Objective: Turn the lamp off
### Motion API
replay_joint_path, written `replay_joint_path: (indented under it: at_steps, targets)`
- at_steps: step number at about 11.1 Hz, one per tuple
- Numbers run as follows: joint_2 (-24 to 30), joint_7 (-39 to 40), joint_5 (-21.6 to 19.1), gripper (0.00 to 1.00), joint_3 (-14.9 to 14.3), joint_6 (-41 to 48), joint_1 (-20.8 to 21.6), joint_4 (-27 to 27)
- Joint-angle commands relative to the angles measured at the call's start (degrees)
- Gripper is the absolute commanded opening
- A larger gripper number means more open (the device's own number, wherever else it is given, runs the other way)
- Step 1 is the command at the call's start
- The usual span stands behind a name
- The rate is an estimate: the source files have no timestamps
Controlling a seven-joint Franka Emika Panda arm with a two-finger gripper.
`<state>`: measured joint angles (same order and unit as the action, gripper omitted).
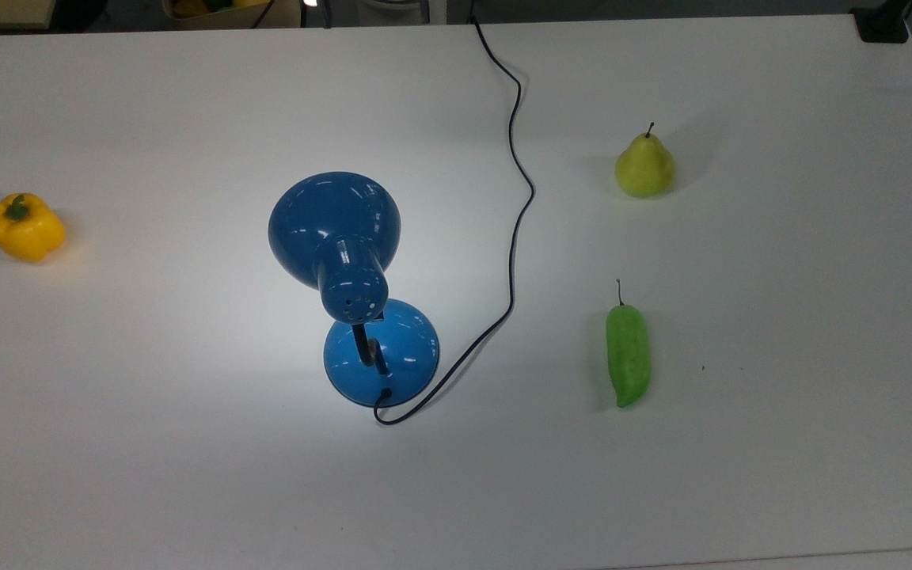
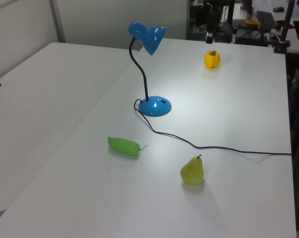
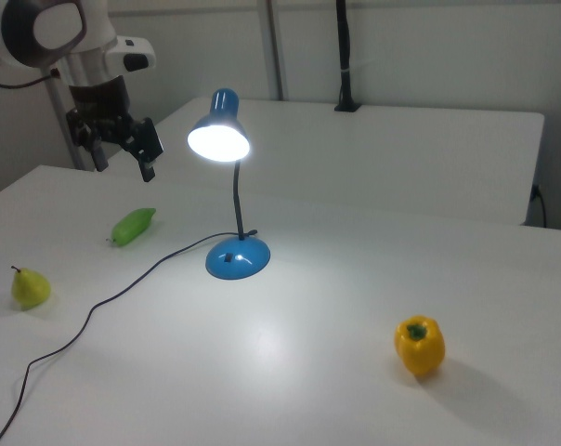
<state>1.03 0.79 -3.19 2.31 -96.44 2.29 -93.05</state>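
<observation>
Glossy blue metal desk lamp point(image 3: 232, 190) lit, standing well apart from raised, empty, spread pincer point(image 3: 123, 153).

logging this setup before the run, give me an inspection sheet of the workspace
surface: white table, lit patch under the shade.
job's things: glossy blue metal desk lamp, switched on, upright, shade aimed down.
clutter: yellow bell pepper, yellow-green pear, green chilli-shaped vegetable, all apart from the lamp.
grippers: gripper raised, away from the lamp, fingers open, holding nothing.
cables: thin black cord snakes from the base off the table's edge.
surroundings: second white table alongside; equipment behind.
</observation>
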Motion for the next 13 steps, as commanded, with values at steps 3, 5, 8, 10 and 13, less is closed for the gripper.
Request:
replay_joint_path:
  at_steps: [3, 5, 8, 10, 13]
  targets:
    - [1.61, 0.08, -0.32, 0.73, 0.15, -0.07, 0.35, -2.31]
    - [1.52, 0.17, -0.32, 0.57, 0.15, -0.16, 0.35, -2.22]
    - [1.52, 0.0, -0.41, 0.16, 0.15, -0.16, 0.44, -2.31]
    - [1.43, 0.26, -1.28, 0.01, 0.15, -0.16, 0.52, -2.31]
    - [1.43, 1.05, -2.25, 0.0, 0.07, -2.34, 0.35, -3.45]
